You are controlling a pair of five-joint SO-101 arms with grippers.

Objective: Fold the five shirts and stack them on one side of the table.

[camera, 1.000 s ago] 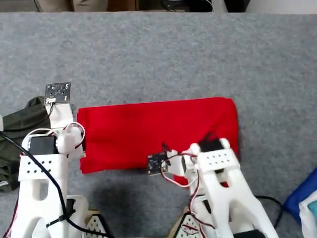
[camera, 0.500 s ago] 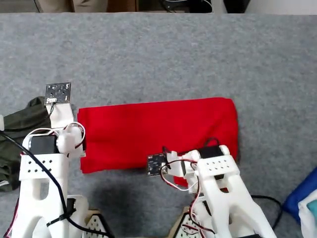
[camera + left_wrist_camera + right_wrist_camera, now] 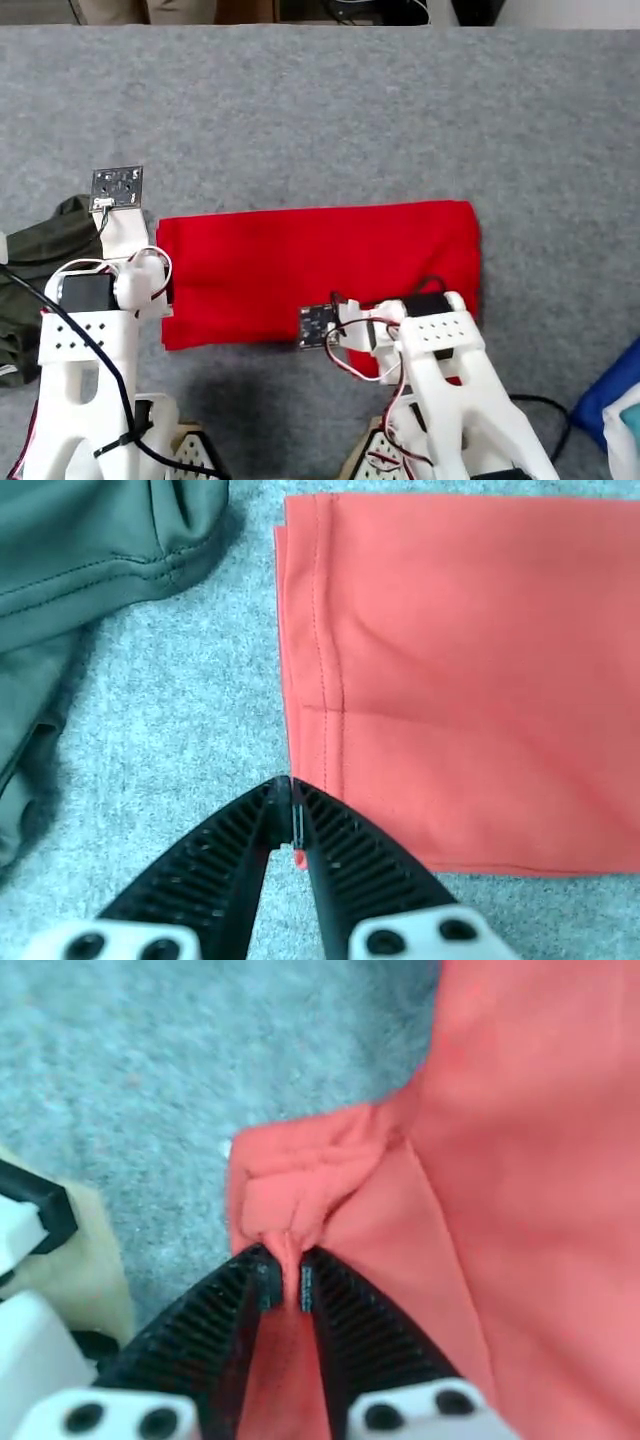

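Note:
A red shirt, folded into a long rectangle, lies flat in the middle of the grey table. My left arm stands at its left end. My left gripper is shut above the shirt's near left corner, with nothing between the fingers. My right arm is over the shirt's near right part. My right gripper is shut on a bunched fold of the red shirt, pinched up from the near edge.
A dark green shirt lies crumpled at the left table edge, close to the red shirt's left end. Blue cloth lies at the near right edge. The grey table stretches far behind the red shirt.
My right arm has lowered slightly and its gripper has closed on the red fold. The shirt's far edge shifted a little nearer. The left arm stayed still.

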